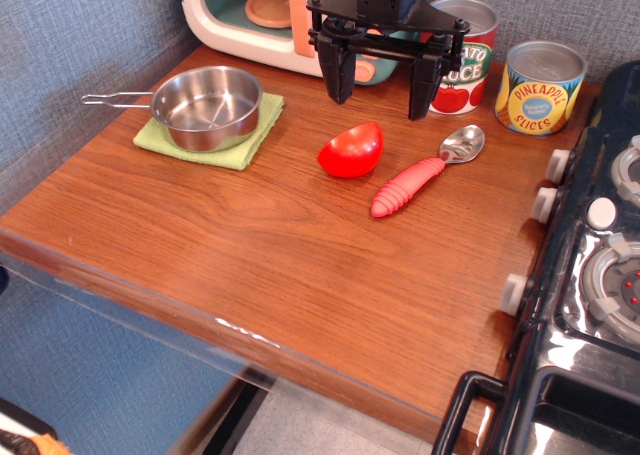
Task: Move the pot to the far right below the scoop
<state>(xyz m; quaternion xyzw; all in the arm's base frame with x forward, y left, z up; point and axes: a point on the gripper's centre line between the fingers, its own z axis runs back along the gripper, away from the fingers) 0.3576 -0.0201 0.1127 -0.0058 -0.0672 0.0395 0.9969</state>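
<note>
The pot (207, 106) is a small shiny steel saucepan with a thin wire handle pointing left. It sits on a green cloth (212, 130) at the back left of the wooden table (260, 265). The scoop (425, 171) has a red ribbed handle and a silver bowl and lies at the right, angled toward the back right. My black gripper (381, 87) hangs open and empty above the table's back middle, to the right of the pot and behind a red bowl-shaped piece (352, 150).
A tomato can (463, 57) and a pineapple can (539, 88) stand at the back right. A toy microwave (262, 15) is at the back. A black toy stove (590, 275) borders the right edge. Bare wood lies in front of the scoop.
</note>
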